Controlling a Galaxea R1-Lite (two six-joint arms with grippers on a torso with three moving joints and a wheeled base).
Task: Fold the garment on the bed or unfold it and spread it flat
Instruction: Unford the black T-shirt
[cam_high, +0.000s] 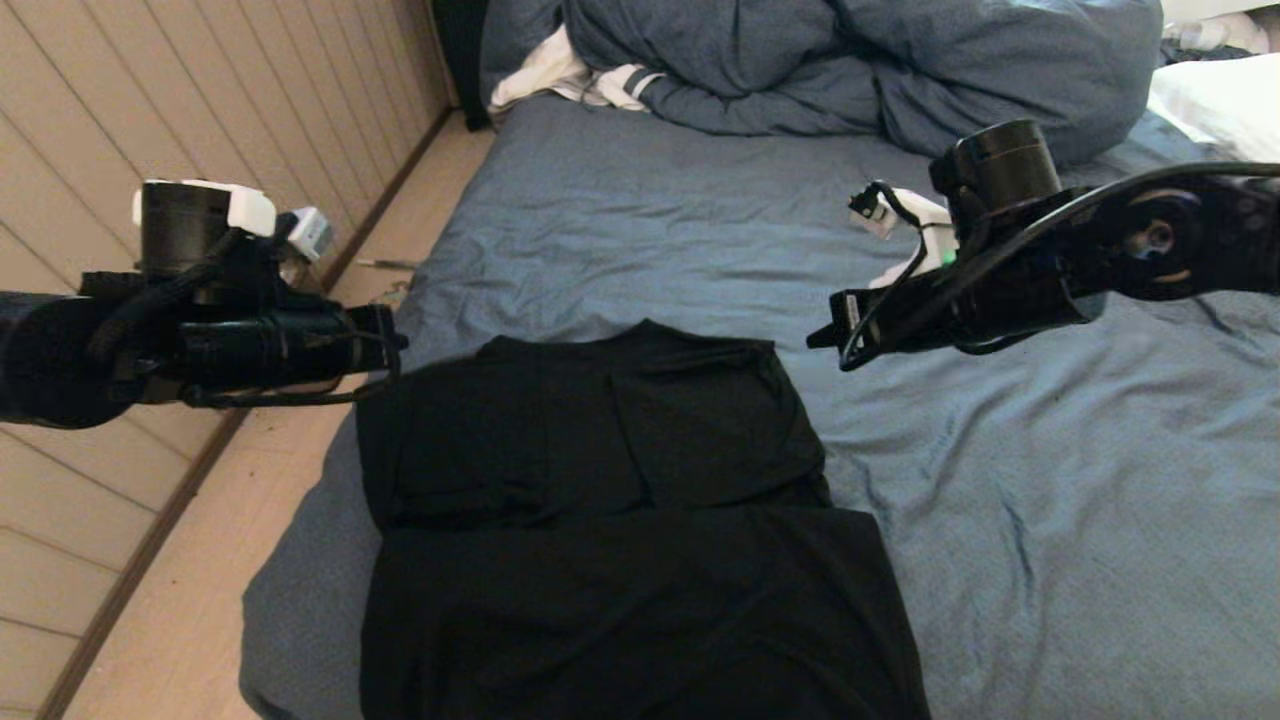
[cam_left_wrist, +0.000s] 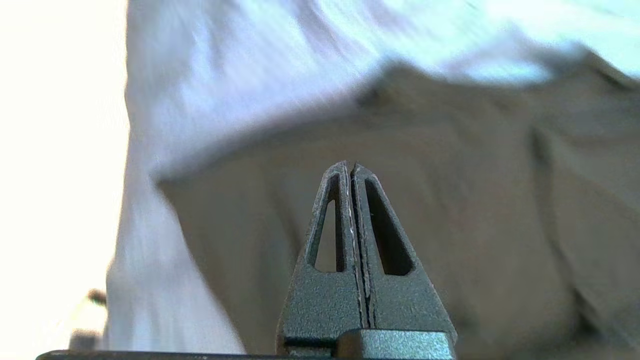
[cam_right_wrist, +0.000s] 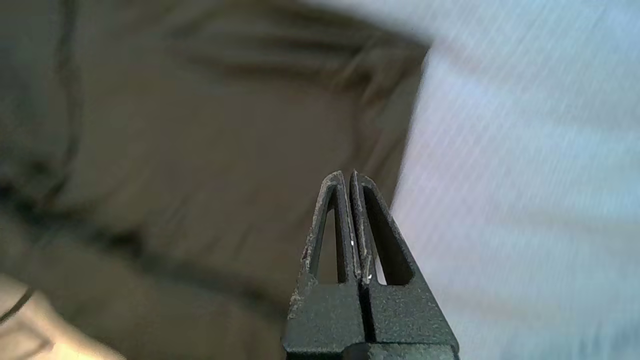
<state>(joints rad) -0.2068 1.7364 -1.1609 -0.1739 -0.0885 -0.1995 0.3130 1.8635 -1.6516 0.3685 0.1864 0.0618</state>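
Both arms are up in the air over the bed (cam_high: 1050, 520), one on each side of the garment (cam_high: 620, 520), and neither is touching it. The black shirt lies on the slate-blue sheet at the near left part of the bed, plain side up, its far portion folded into a narrower panel over the wider near portion. The left gripper (cam_high: 385, 345) hangs just off the shirt's far left corner, above the bed's edge by the wooden floor (cam_high: 180, 620); in its wrist view the left gripper (cam_left_wrist: 351, 167) has both fingers pressed together with nothing between them, the dark cloth spread below and ahead. The right gripper (cam_high: 825, 338) hovers past the shirt's far right corner, over bare sheet; from its own wrist camera the right gripper (cam_right_wrist: 348, 176) is likewise closed and empty, the garment (cam_right_wrist: 200, 165) lying to one side beneath it. A bunched blue duvet (cam_high: 850, 70) sits at the far end.
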